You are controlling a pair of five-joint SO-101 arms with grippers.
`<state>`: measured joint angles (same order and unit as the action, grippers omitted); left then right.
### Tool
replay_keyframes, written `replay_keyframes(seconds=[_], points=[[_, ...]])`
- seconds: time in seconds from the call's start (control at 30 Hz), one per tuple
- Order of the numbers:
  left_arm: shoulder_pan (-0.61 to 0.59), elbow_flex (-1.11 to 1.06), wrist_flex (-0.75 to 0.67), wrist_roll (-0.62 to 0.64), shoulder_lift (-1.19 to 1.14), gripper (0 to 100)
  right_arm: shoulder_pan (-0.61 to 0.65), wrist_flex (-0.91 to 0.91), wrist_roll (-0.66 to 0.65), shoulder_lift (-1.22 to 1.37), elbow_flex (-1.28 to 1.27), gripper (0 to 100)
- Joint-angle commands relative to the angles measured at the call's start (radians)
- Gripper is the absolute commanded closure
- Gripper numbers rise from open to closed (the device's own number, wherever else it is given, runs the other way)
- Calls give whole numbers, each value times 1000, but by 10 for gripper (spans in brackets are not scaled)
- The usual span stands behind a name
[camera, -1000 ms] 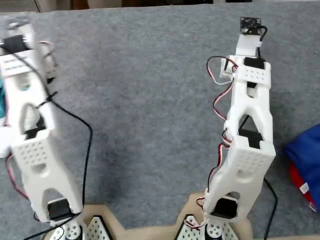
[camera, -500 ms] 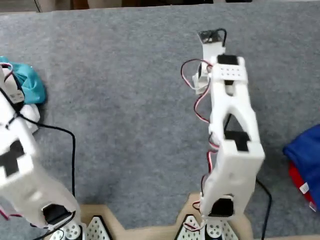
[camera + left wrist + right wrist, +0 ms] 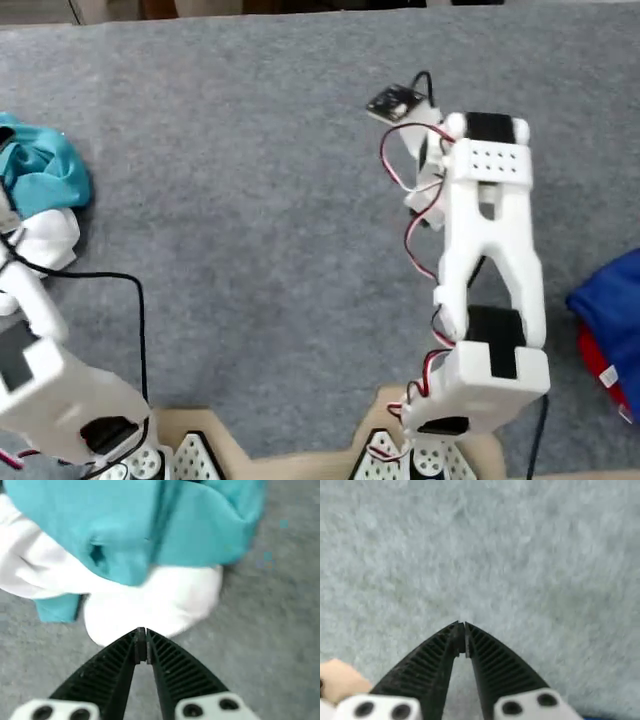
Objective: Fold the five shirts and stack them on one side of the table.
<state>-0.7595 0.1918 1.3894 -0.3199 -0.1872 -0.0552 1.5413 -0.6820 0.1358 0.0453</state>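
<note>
A crumpled teal shirt (image 3: 42,170) lies over a white shirt (image 3: 45,238) at the table's left edge. My left gripper (image 3: 141,644) is shut with nothing in it, its tips just short of the white shirt (image 3: 150,605) and the teal shirt (image 3: 150,525) beyond. At the right edge a blue shirt (image 3: 612,300) rests on a red one (image 3: 603,372). My right gripper (image 3: 461,640) is shut and empty above bare grey felt. The right arm (image 3: 487,250) stands in the middle right of the table, the left arm (image 3: 45,370) at the lower left.
Grey felt (image 3: 250,150) covers the whole table, with wide open room between the two arms and toward the far edge. Wooden arm bases (image 3: 230,455) sit at the near edge. Cables (image 3: 140,330) hang off both arms.
The left arm has drawn back toward the near left corner, uncovering the teal and white shirts. The right arm has pulled back and swung its wrist leftward.
</note>
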Motion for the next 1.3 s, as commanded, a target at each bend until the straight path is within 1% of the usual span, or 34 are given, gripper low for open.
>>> replay_keyframes(seconds=[0.0, 0.1, 0.3, 0.43, 0.5, 0.57, 0.63, 0.67, 0.7, 0.8, 0.87, 1.0, 1.2, 1.27], points=[[-60, 167, -75, -11, -102, 905, -64, 34, -5, -70, 1, 991], [-83, 348, -89, -2, -202, 867, -74, 35, -5, -70, 1, 992], [-80, 620, -101, -8, -367, 864, -68, 40, 3, -70, 10, 992], [-66, 637, -178, -9, -518, 866, -68, 117, 3, -68, 79, 992], [-69, 654, -178, -8, -584, 868, -71, 153, 3, -68, 122, 992], [-75, 697, -121, -3, -590, 888, -74, 178, 3, -68, 153, 993], [-69, 752, -72, -5, -593, 969, -74, 195, 3, -68, 170, 993], [-66, 767, -69, -8, -598, 988, -74, 199, 3, -68, 173, 993], [-58, 784, -69, -3, -604, 971, -74, 199, 3, -68, 173, 993], [-37, 825, -38, -2, -601, 979, -74, 201, 3, -68, 168, 993], [-5, 896, 28, 15, -573, 981, -74, 206, 3, -68, 168, 993], [87, 1065, 163, 91, -530, 981, -74, 204, 3, -68, 168, 993], [279, 1356, 354, 186, -509, 981, -74, 204, 3, -68, 168, 993], [354, 1416, 371, 210, -507, 981, -74, 204, -3, -68, 168, 993]])
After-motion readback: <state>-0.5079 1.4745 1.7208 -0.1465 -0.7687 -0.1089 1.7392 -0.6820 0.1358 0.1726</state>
